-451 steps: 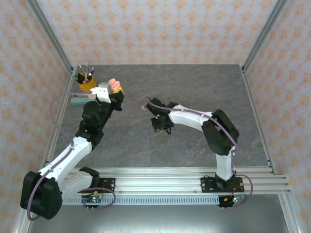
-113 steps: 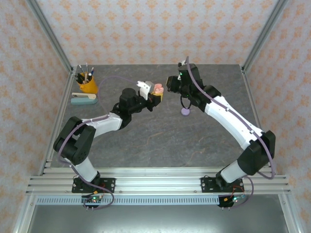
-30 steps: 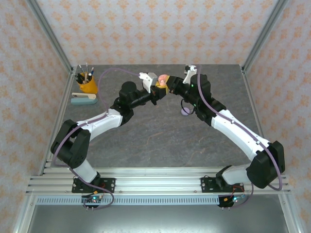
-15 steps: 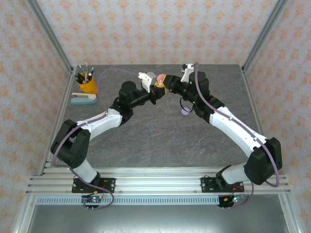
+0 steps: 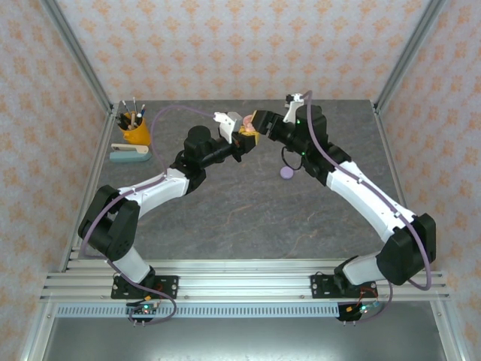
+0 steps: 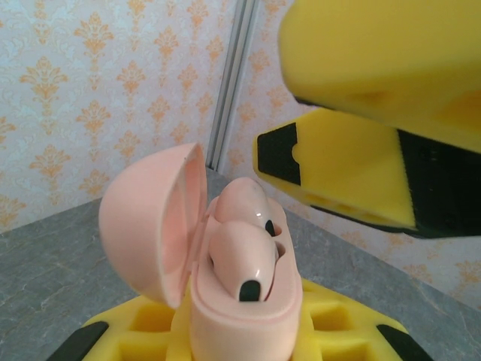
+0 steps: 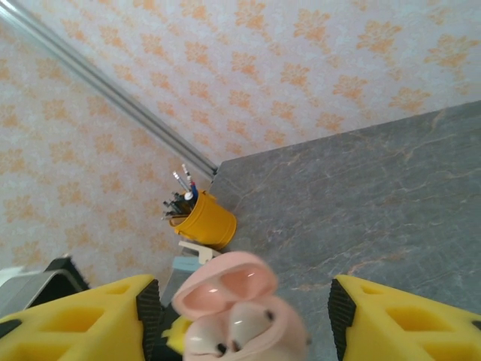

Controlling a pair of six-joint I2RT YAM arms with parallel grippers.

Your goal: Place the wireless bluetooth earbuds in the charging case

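Earbuds (image 6: 244, 252) are sitting in the pink charging case (image 6: 240, 323); left gripper (image 5: 243, 138) is pinching its base; right gripper (image 7: 240, 316), jaws spread, is needing a straight retreat, clearing the lid (image 6: 150, 218).

A robot lab cell dressed as a room: orange-patterned wallpaper panels (image 5: 225, 45) held in aluminium posts (image 5: 75, 56), a grey stone-look bench (image 5: 248, 218), slotted mounting rails (image 5: 240, 282), a yellow pen cup (image 5: 134, 129) in its far-left corner

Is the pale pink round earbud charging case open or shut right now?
Open: the pale pink round charging case has its lid tilted back on the hinge, with two pale pink earbuds seated inside.
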